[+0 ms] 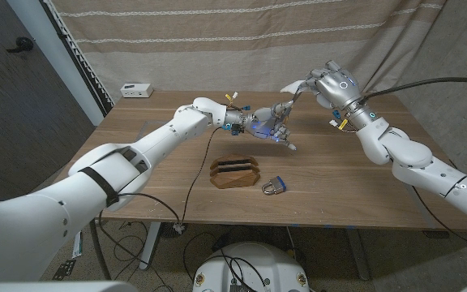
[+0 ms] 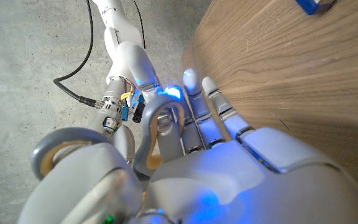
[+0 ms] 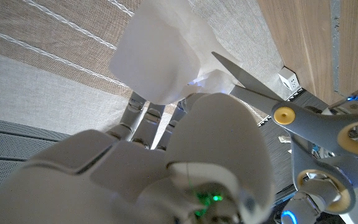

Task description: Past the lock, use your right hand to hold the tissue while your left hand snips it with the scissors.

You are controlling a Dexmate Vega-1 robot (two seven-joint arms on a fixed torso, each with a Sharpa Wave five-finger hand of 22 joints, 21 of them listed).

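the right robot hand (image 1: 331,84) is raised above the far right part of the brown wooden counter (image 1: 355,182), its fingers closed on a thin white tissue (image 1: 297,86) that juts from the hand toward the robot's left. in the right wrist view the tissue (image 3: 160,56) stands up from the fingers against the striped beige curtain. the left robot hand (image 1: 272,122) is lifted over the middle of the counter and grips grey-handled scissors with yellow-lined loops (image 3: 303,134); in the left wrist view its fingers (image 2: 194,115) pass through the loops (image 2: 160,127). the long axis of the scissors runs from the left hand up toward the tissue, blades parted, their tips at the tissue's edge; whether they touch it cannot be told.

nearer the robot, a brown wooden slotted stand (image 1: 235,173) sits on the counter, and just beside it, on its right, a silver padlock with a blue body (image 1: 275,186). a small white box (image 1: 137,90) lies at the far left corner. both are well clear of the hands. in the head view the scissors are small and mostly hidden by the left hand.
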